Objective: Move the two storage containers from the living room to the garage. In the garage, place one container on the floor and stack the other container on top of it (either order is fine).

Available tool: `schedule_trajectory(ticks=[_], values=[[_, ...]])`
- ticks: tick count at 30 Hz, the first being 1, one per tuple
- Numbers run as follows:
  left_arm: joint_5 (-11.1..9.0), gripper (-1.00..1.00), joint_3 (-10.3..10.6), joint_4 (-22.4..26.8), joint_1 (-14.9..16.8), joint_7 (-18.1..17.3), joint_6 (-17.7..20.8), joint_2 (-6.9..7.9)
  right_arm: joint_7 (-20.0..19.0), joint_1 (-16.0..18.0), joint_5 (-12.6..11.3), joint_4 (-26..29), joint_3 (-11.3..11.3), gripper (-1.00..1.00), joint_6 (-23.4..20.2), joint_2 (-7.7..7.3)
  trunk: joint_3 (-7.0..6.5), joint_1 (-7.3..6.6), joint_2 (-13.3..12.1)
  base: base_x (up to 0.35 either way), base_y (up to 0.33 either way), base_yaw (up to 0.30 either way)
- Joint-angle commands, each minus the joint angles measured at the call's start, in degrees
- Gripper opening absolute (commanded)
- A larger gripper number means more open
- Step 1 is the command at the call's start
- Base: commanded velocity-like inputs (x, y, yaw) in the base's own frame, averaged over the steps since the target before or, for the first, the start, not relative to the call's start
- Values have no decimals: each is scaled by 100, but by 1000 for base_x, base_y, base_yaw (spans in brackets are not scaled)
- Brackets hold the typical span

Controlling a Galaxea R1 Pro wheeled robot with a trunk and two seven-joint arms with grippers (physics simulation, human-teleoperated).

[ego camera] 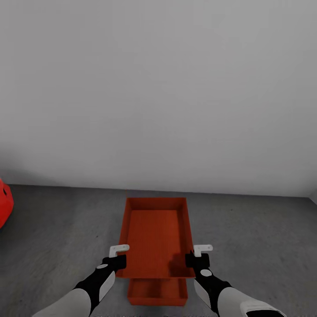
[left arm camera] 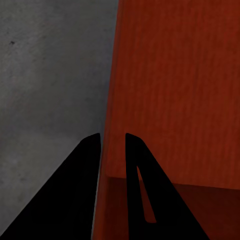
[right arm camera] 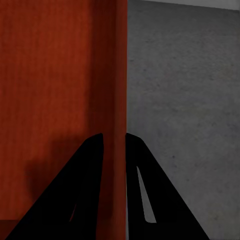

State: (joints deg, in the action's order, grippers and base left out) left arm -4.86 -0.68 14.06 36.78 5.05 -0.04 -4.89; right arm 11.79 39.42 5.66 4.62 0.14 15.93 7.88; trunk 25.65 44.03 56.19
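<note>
In the head view an orange-red storage container (ego camera: 156, 235) is held level between both grippers over the dark grey floor (ego camera: 57, 229). My left gripper (ego camera: 118, 257) is shut on its left long wall, and my right gripper (ego camera: 199, 257) is shut on its right long wall. In the left wrist view the left gripper (left arm camera: 112, 145) straddles the thin wall of the container (left arm camera: 175, 85). In the right wrist view the right gripper (right arm camera: 114, 145) pinches the container's wall (right arm camera: 117, 75). The second container (ego camera: 157, 293) lies on the floor beneath, its near end poking out. I cannot tell whether the two touch.
A plain pale grey wall (ego camera: 158, 88) rises just beyond the containers. A bit of the red car (ego camera: 4, 202) shows at the left edge. Grey floor stretches to both sides of the containers.
</note>
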Motion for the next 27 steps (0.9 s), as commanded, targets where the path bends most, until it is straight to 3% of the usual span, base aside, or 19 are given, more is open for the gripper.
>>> schedule_trajectory(ticks=[1,27], values=[[-17,-100,-11,24,5,40,-66,137,34,4,-3,-23,-181,-100,7,-6,15,0,5,0,0,0],[-15,-100,-12,38,5,37,-66,137,25,3,-3,-23,-181,-100,7,-6,254,0,5,0,0,0]])
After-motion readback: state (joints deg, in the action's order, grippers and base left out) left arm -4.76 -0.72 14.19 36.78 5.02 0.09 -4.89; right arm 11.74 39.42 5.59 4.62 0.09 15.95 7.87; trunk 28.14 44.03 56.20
